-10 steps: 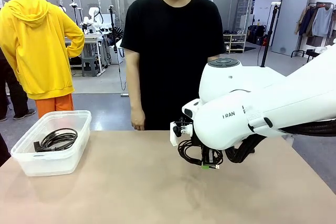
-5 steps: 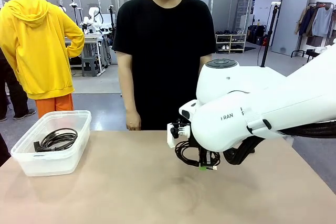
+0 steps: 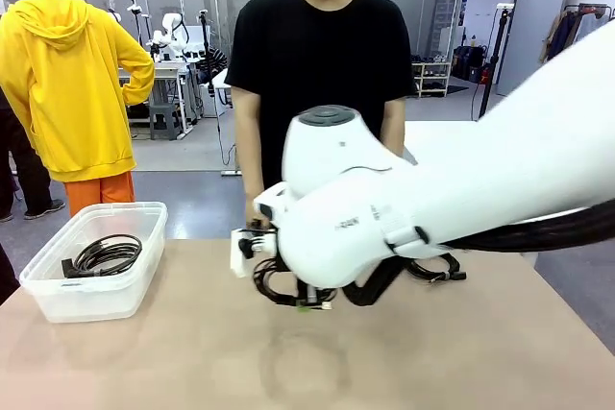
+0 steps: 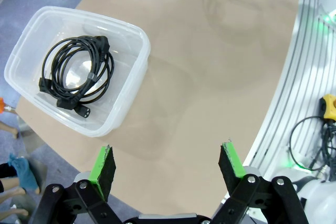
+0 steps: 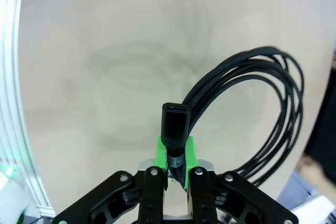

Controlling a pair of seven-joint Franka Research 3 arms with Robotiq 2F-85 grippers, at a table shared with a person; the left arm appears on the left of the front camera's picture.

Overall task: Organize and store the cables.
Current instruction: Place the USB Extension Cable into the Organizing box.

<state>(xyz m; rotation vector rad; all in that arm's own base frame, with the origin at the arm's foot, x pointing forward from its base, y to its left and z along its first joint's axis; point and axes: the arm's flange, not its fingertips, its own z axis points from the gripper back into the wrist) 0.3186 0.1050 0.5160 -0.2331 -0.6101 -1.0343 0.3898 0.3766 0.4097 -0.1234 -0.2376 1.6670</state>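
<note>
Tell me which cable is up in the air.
The coil pinched in the right hand. A second cable lies in the clear box, a third cable on the table.

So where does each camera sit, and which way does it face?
Front view: fixed on the robot's side, facing across the table at the person; the right arm holds the held cable.
Left wrist view: on the left wrist, looking down past the open left gripper at the bin and stored cable.
Right wrist view: on the right wrist, looking tableward along the right gripper, shut on the held cable's plug.
Shared: front and left wrist both show the bin.
</note>
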